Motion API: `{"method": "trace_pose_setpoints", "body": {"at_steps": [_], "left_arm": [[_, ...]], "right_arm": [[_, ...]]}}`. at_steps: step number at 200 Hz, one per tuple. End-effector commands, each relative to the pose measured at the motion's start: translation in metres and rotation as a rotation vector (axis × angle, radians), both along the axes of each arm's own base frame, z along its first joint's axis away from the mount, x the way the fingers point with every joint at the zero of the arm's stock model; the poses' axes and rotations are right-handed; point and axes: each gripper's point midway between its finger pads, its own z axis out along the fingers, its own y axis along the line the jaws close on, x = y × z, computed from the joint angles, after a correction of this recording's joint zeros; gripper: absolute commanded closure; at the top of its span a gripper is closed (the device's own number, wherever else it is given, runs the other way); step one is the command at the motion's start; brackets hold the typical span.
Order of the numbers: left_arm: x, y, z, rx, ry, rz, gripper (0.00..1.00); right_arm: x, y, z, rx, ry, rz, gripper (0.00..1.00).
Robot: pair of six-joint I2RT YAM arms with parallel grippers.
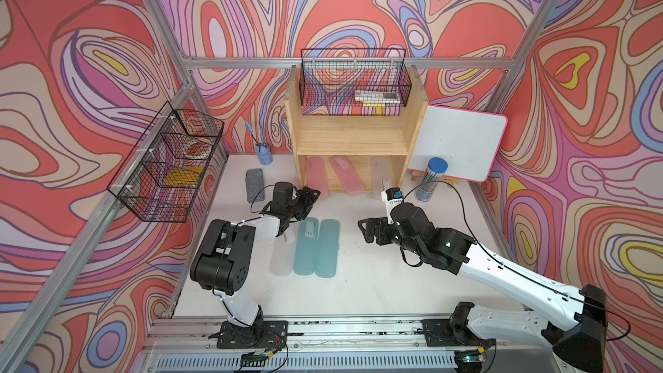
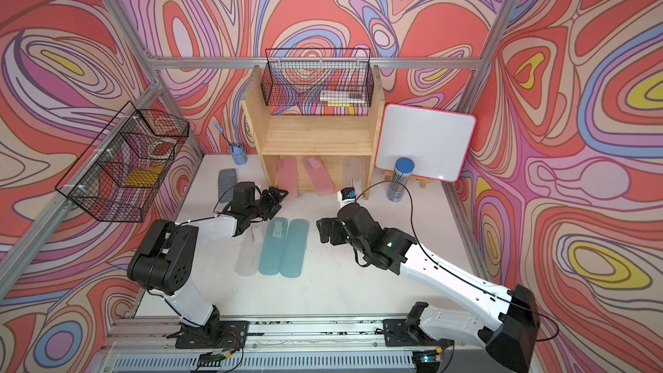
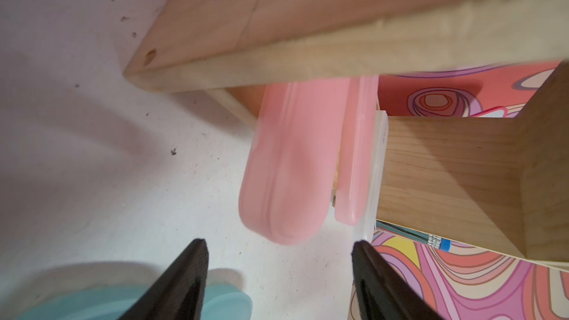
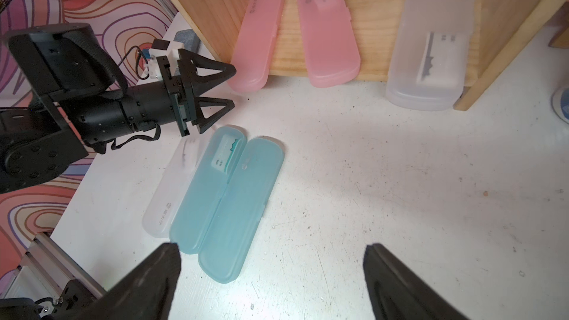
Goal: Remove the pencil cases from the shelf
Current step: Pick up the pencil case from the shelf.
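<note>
3 of 6 pencil cases are off the shelf (image 1: 355, 134): a frosted case (image 4: 172, 192) and 2 teal cases (image 4: 209, 186) (image 4: 243, 210) lie side by side on the surface (image 4: 400, 195) between the arms, probably parked there to keep the shelf front free. 3 to go, all on the lower tier with rounded ends overhanging the front edge, which gives something to grab: the left pink case (image 4: 257, 38), the second pink case (image 4: 328, 32) and a frosted labelled case (image 4: 431, 47). The left gripper (image 4: 233, 87) comes in low and level, jaws apart and empty, tips right at the left pink case's protruding end; looks like the pre-grasp for an end pinch. The right gripper (image 1: 363, 230) is spread wide, holding nothing, hanging back over bare surface, likely to stay clear. The surface is white and scuffed. Also around: a grey eraser block (image 1: 254, 184), pencil tube (image 1: 432, 179), whiteboard (image 1: 462, 141), 2 wire baskets (image 1: 168, 166) (image 1: 353, 80), and loud swirl-pattern walls.
</note>
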Motion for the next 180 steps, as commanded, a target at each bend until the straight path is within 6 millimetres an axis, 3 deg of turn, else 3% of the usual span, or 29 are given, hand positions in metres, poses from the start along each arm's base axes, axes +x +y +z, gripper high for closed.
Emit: {"method": "trace_pose_setpoints", "body": {"at_steps": [1, 55, 180], "left_arm": [[0.020, -0.009, 0.023, -0.047, -0.123, -0.046, 0.32], [0.030, -0.013, 0.018, -0.069, -0.125, -0.047, 0.43], [0.017, -0.013, 0.016, -0.099, -0.121, -0.053, 0.77]], "right_arm": [[-0.002, -0.013, -0.003, -0.029, -0.003, -0.028, 0.05], [-0.004, -0.019, -0.001, -0.035, -0.003, -0.047, 0.05], [-0.003, -0.019, -0.001, -0.014, -0.002, -0.062, 0.06]]}}
